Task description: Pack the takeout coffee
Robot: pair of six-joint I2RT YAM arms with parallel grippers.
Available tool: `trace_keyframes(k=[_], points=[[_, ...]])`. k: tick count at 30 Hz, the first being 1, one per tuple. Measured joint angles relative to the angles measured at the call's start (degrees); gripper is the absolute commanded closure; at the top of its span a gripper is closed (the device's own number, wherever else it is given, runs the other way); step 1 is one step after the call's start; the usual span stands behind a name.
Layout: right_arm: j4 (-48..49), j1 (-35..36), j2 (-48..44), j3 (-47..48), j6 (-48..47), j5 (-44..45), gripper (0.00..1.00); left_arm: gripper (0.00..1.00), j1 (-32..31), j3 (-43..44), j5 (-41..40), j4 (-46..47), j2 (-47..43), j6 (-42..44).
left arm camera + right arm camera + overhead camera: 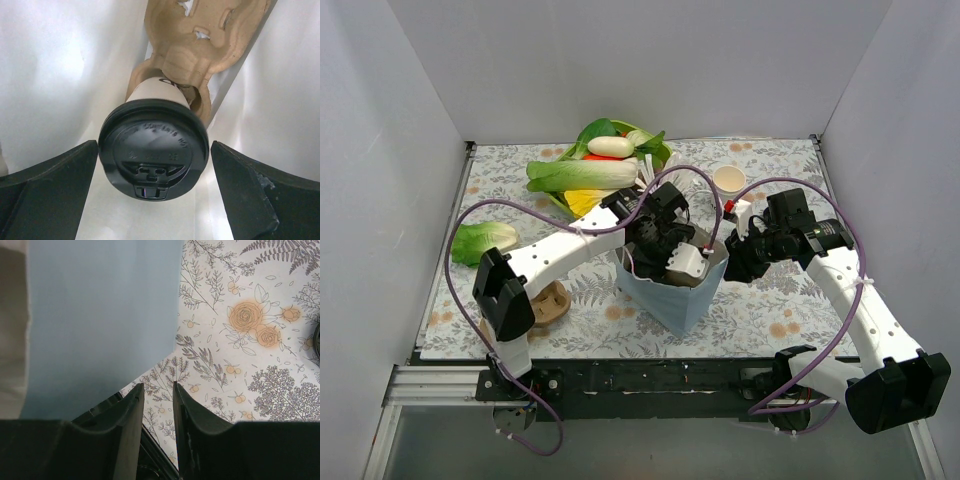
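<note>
Seen from above, the light is bright and even; the white walls (650, 60) bounce it around, and the patterned surface (770, 300) carries only soft, faint shadows under my arms. That picture is sharp to its edges. Inside the bag (60, 65) my left wrist view is washed out: the white paper glares and loses its texture, while the black lid (152, 150) has a dull sheen and crisp embossing. My left pincer (154, 146) shows dark, soft-edged fingers (50, 195). Beside my right pincer (157, 386), whose fingers (125, 440) are near-black silhouettes, the floral print is crisp and evenly lit.
</note>
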Motion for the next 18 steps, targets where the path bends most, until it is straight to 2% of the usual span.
trace_keyframes(k=[5,14,18], points=[[0.02,0.00,0.00,0.00,0.00,-0.07,0.64,0.02,0.00,-5.14,0.72,4.07,-4.17,-2.64],[0.42,0.00,-0.02,0.00,0.07,-0.20,0.63,0.02,0.00,-20.48,2.93,19.89,-15.65,-7.45],[0.68,0.00,-0.02,0.00,0.04,-0.20,0.63,0.02,0.00,-23.85,4.57,25.44,-19.06,-9.35]])
